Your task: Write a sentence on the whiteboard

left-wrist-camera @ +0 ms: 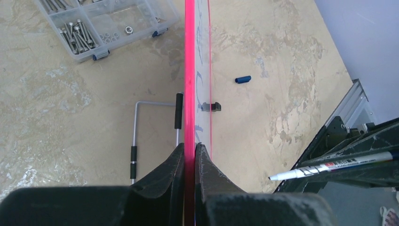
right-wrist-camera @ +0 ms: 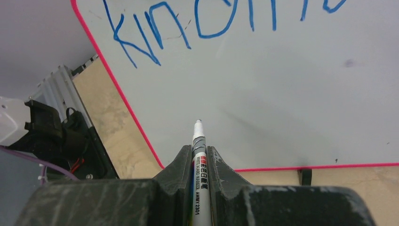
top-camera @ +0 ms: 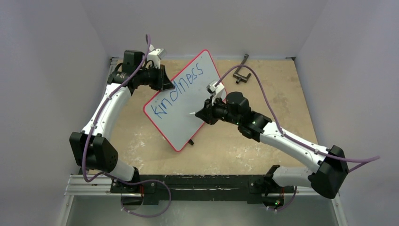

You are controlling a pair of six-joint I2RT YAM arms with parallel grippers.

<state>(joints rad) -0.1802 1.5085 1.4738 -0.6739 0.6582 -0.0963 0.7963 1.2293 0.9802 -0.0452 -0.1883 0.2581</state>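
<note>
Right pincer [right-wrist-camera: 198, 149] tight around marker [right-wrist-camera: 197, 134] (left pincer [left-wrist-camera: 190, 147] likewise, on whiteboard [left-wrist-camera: 189, 61] edge)

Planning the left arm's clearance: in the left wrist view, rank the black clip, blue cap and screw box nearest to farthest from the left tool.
1. Black clip, just right of the whiteboard's red rim.
2. Blue cap, farther out on the right.
3. Screw box, far upper left.
</note>
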